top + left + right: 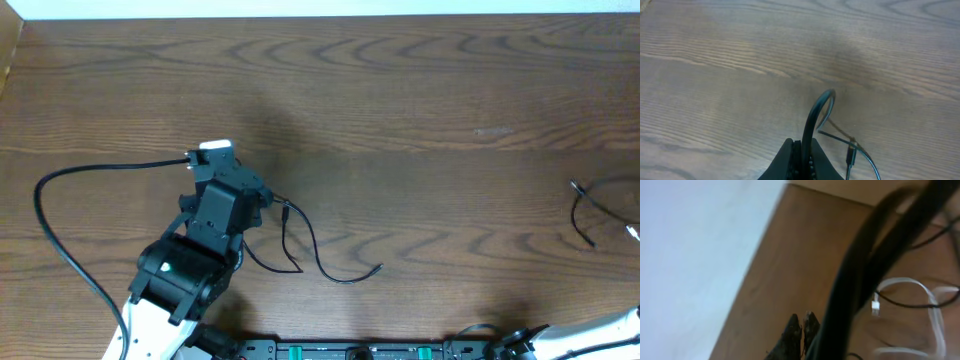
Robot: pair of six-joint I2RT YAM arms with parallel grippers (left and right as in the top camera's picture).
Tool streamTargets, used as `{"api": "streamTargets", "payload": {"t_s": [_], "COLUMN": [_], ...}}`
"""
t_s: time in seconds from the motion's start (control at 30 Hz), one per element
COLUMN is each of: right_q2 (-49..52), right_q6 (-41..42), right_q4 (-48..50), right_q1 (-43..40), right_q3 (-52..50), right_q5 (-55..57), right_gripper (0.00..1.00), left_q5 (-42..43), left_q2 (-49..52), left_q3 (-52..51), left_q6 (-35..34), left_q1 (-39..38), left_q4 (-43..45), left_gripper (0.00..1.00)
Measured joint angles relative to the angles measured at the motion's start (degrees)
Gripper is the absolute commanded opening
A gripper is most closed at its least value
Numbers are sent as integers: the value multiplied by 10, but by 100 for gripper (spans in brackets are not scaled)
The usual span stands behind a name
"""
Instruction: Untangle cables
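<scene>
In the left wrist view my left gripper is shut on a black cable, which rises from between the jaws and bends over to the right. A thin black cable end with a small plug lies on the wood just right of the fingers. Overhead, the left arm stands over the loose black cable, which snakes off to its right. My right gripper is shut with nothing between its fingers. A white cable with a white plug and a thin black cable lie to its right.
A thick black lead loops from the left arm across the table's left side. More black cable lies at the right edge, and the right arm shows at the bottom right. A thick dark lead blocks part of the right wrist view.
</scene>
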Motion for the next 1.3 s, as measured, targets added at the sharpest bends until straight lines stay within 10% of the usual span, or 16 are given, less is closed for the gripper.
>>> {"api": "streamTargets", "payload": {"t_s": [0.07,0.1,1.0,1.3], "right_q2": [0,0,79,85], "right_q6": [5,6,-19,93], "right_q4": [-14,-18,-277,-316], "right_q1": [-1,1,279,297], "right_q3": [0,0,-10,-192], "right_q5": [32,47,273,308], "right_gripper": [86,99,99,99], "left_q5": [0,1,106,130], "left_q2": [6,7,-45,-53], "left_q3": [0,0,0,0], "left_q6": [0,1,33,42], "left_q1": [0,0,0,0], "left_q4": [6,6,8,-18], "left_gripper": [7,7,8,7]}}
